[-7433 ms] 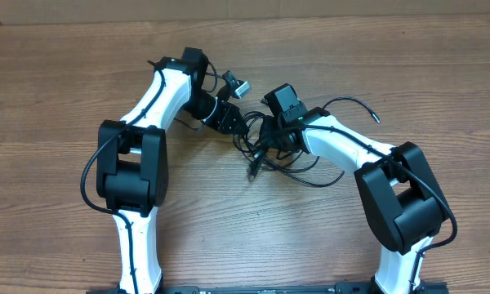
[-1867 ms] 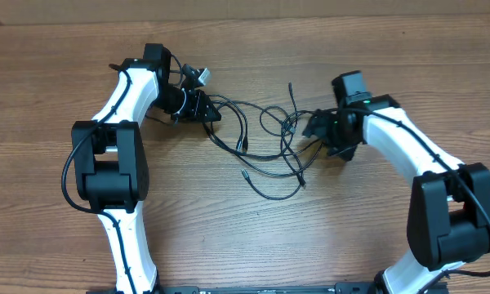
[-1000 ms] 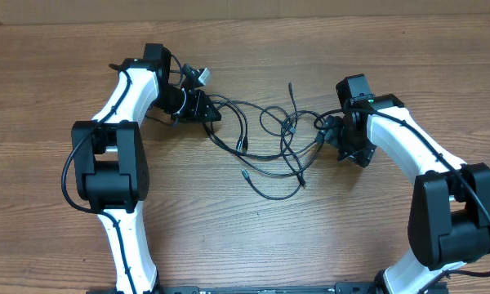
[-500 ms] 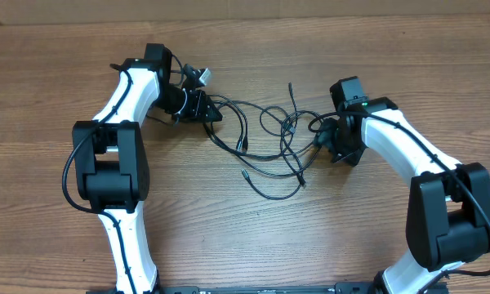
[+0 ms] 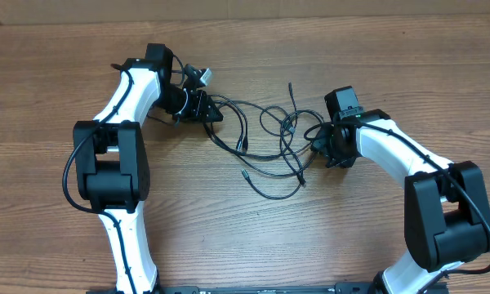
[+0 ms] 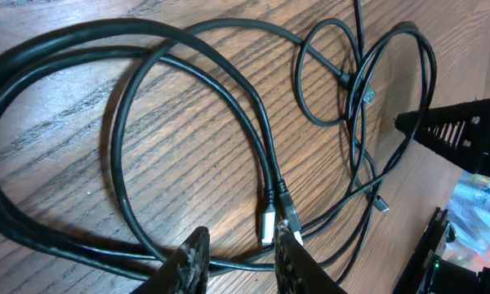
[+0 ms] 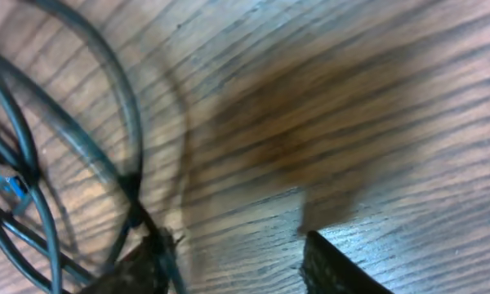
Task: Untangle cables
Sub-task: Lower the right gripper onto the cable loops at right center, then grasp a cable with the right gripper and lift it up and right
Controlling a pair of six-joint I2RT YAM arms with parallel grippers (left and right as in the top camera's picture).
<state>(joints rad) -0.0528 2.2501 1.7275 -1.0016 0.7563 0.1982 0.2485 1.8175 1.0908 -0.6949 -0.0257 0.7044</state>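
Several thin black cables lie in loose crossing loops between my two arms. My left gripper sits at their left end, where the strands run into it. In the left wrist view the cables loop ahead. One strand crosses between the narrowly set jaws of my left gripper, and two small plug ends lie just beyond. My right gripper is low at the loops' right edge. In the blurred right wrist view my right gripper stands open. A strand of the cables lies against its left finger.
A wooden table carries everything. Both white arms with black bases flank the cables. Thicker black wires run along the arms. The table's far edge meets a brown backing.
My right gripper has moved right and a little down onto the right edge of the loops, and its jaws have narrowed. The left gripper has moved left, its jaws have opened partway, and the cables have spread out.
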